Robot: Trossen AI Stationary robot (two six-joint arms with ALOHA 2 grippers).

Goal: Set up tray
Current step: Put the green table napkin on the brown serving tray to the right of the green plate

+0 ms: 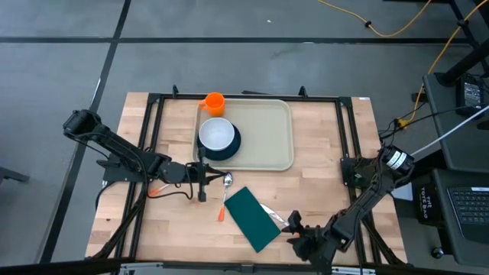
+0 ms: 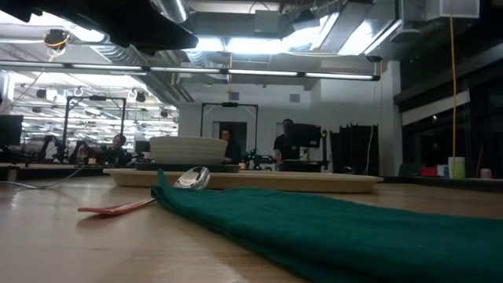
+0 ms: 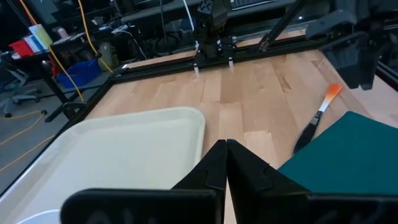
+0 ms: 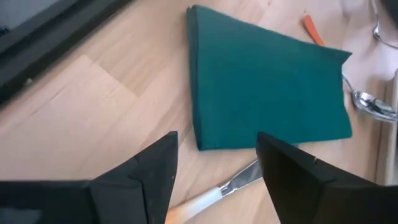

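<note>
Right gripper (image 4: 214, 171) spreading wide, hovering just beside dark green folded cloth napkin (image 1: 250, 218). Left gripper (image 3: 226, 163) pinching closed, empty, sitting near large cream rectangular plastic tray (image 1: 267, 137), lying beyond napkin.

High view straight down, low view level at tabletop, wrist views close and forward, all sharing dark green folded cloth napkin (image 1: 250, 218)

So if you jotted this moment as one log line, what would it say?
left gripper: shut, empty, beside tray | right gripper: open, over knife by napkin | bowl, cup on tray
</note>
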